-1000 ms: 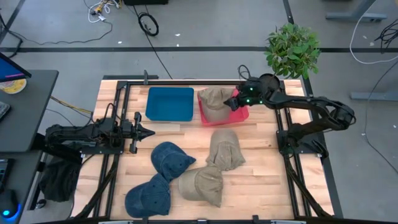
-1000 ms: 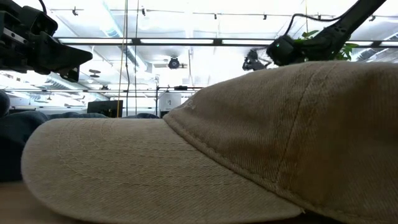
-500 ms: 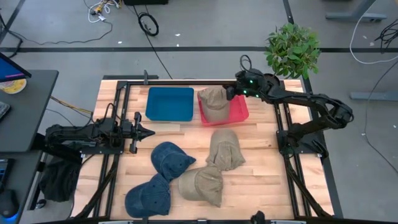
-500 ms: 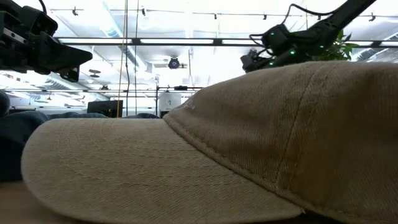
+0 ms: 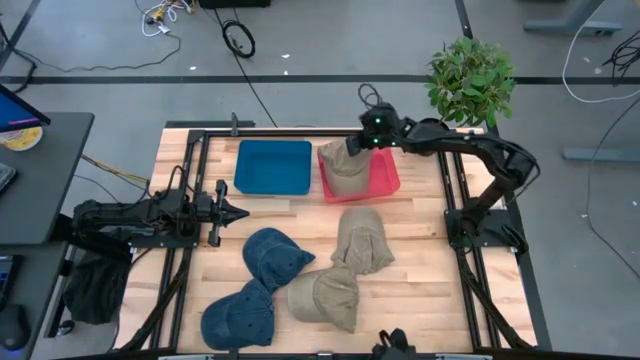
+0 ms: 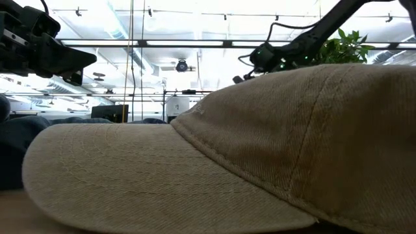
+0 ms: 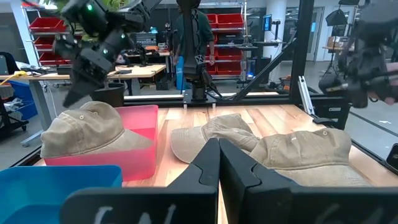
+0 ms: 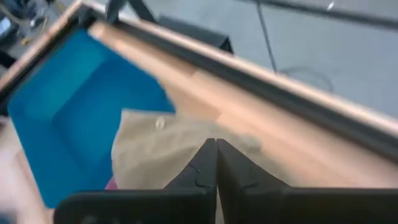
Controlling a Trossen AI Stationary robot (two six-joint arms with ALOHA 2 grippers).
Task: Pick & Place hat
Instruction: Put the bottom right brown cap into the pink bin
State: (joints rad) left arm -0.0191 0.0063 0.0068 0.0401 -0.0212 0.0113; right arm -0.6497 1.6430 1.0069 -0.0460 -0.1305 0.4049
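Note:
A khaki hat (image 5: 345, 168) lies in the pink bin (image 5: 388, 178) at the table's far side, its crown up (image 7: 87, 127). My right gripper (image 5: 352, 147) hangs shut just above that hat's far part; in the right wrist view its closed fingertips (image 8: 216, 144) point down at the hat (image 8: 168, 149). My left gripper (image 5: 243, 211) waits shut and empty at the left, level over the table. On the near half of the table lie two more khaki hats (image 5: 362, 240) (image 5: 325, 297) and two blue hats (image 5: 275, 255) (image 5: 238, 315).
A blue bin (image 5: 273, 166) stands left of the pink bin. A potted plant (image 5: 470, 80) is beyond the far right corner. Black frame rails (image 5: 460, 200) run along both sides. A khaki hat (image 6: 260, 149) fills the low view.
My right gripper has moved from the pink bin's right side toward the table's left and far edge, across the hat, and has turned about. The khaki hat stays in the pink bin.

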